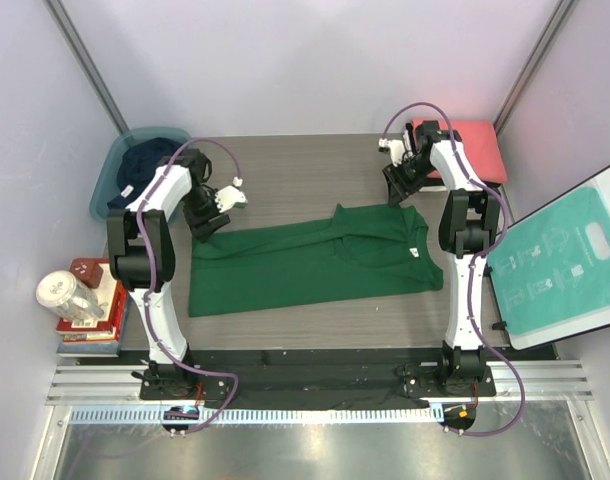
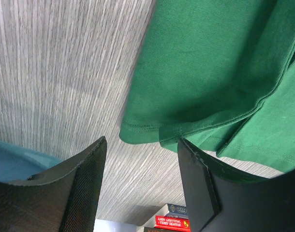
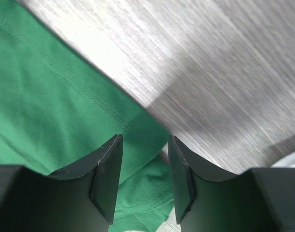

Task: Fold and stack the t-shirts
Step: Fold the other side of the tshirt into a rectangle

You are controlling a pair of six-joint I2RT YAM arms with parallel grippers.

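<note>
The dark green t-shirt [image 1: 315, 262] lies spread across the middle of the table, partly folded over itself. My left gripper [image 1: 207, 224] hovers at its back left corner. In the left wrist view this gripper [image 2: 141, 140] is open, and the shirt's hemmed corner [image 2: 152, 130] lies just past the fingertips. My right gripper [image 1: 397, 192] is at the shirt's back right corner. There, the right gripper [image 3: 145, 137] stands open, straddling a corner of green cloth [image 3: 51, 96]. A navy t-shirt [image 1: 145, 163] sits in the tub. A folded coral-red one [image 1: 480, 148] lies at the back right.
The teal tub [image 1: 107, 185] stands off the table's back left corner. A stack of books [image 1: 90, 320] with a jar [image 1: 67, 296] on it sits at the left. The teal-and-white instruction board [image 1: 565, 262] leans at the right. Bare grey table [image 1: 305, 170] lies behind the shirt.
</note>
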